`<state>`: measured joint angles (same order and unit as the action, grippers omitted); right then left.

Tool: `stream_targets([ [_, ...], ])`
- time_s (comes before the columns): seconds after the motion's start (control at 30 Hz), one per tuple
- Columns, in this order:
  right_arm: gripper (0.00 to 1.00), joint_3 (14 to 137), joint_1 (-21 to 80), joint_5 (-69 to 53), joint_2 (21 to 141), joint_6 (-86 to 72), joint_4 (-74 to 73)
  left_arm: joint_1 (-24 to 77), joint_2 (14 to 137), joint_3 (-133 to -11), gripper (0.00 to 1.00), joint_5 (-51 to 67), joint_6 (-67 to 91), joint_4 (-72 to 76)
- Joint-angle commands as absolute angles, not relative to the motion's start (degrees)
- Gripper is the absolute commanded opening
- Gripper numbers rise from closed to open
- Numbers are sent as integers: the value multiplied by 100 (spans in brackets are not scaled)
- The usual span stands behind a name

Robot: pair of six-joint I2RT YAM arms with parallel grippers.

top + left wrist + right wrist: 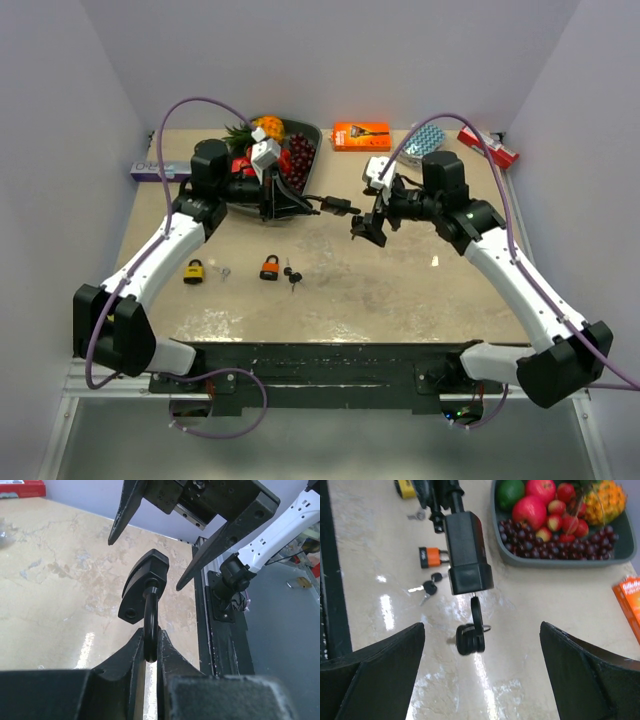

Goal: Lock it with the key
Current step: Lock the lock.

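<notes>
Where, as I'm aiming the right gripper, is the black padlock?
The black padlock is held by its shackle in the left gripper, mid-table in the top view, between the fruit bowl and open right gripper.

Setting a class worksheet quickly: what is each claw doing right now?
Left claw: shut on the shackle of the black rectangular metal padlock.
Right claw: open, holding nothing, facing the black-headed key hanging from the padlock.

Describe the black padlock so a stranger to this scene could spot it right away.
Find the fruit bowl at the far edge. In front of it, the left gripper holds the black padlock up by its shackle. Unlike the orange padlock and yellow padlock on the table, it is airborne with a key in it.
</notes>
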<state>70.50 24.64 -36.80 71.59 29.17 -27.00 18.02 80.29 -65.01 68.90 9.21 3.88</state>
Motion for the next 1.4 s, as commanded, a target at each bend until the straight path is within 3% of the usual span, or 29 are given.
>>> stream_targets([
  [0.0, 99, 7066, 2496, -4578, 6943, 3129, -2311, 1819, 7585, -6803, 0, 7330, 869, 940],
  [0.23, 99, 6645, 2768, -4254, 6917, 2839, -1249, 1890, 7409, -6530, 0, 7480, 1784, 1863],
  [0.63, 81, 6794, 3015, -4438, 6979, 2689, -1081, 1916, 7304, -6469, 0, 7313, 1942, 1855],
  [0.93, 56, 6855, 3120, -4474, 6952, 2576, -1195, 1916, 7260, -6302, 0, 7216, 2197, 2065],
  [1.0, 44, 6917, 3120, -4500, 6987, 2531, -1283, 1916, 7260, -6284, 0, 7146, 2162, 2013],
  [1.3, 0, 7629, 3111, -5290, 7435, 2083, -2258, 1916, 7146, -6477, 0, 6759, 63, 440],
  [1.37, 0, 7707, 3120, -5484, 7488, 2127, -2451, 1916, 7146, -6486, 0, 6680, -324, 343],
])
